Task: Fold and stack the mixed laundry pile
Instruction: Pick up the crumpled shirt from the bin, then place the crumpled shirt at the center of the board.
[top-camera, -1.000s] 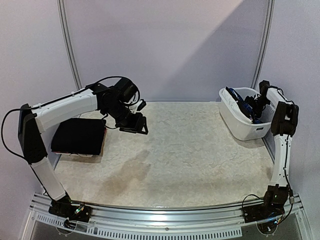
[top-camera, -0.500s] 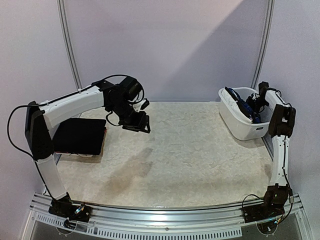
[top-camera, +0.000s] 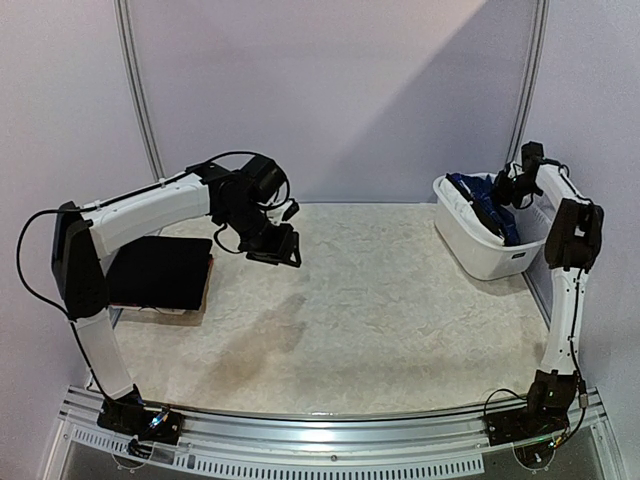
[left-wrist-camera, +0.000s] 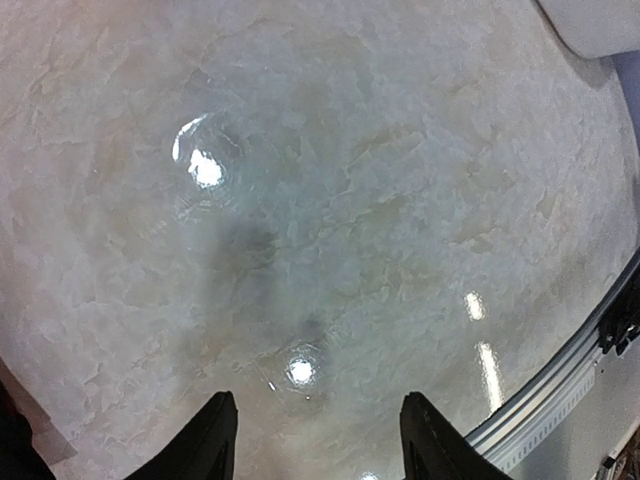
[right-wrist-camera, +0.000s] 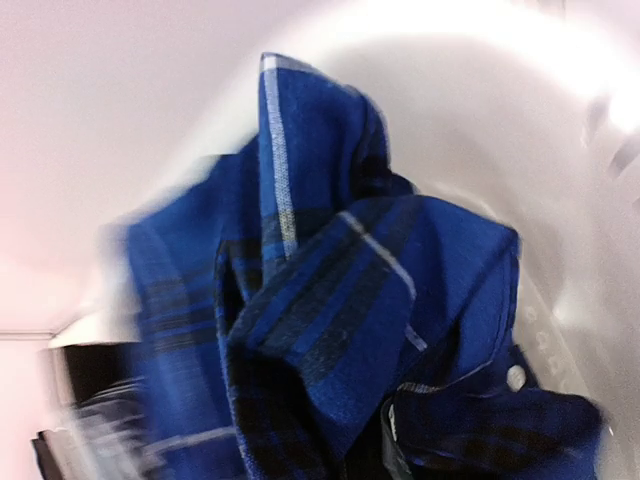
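The table (top-camera: 380, 300) carries the white basket (top-camera: 480, 255) at its far right corner and a flat-folded black garment (top-camera: 160, 270) at its left edge, the two well apart. The blue plaid shirt (top-camera: 478, 190) lies bunched inside the basket and rises above the rim. We cannot assign it a long axis in this crumpled state. The right gripper (top-camera: 508, 190) sits directly at the shirt, over the basket's far side. Its jaws are pressed together and, as we judge from the cloth filling the right wrist view, they pinch a fold of the shirt. The left gripper (left-wrist-camera: 320, 440) hangs above the table left of centre, jaws partly spread and holding nothing. The right arm is therefore the nearer one. We judge that the coming move must draw the shirt up over the rim and leftward onto the table.
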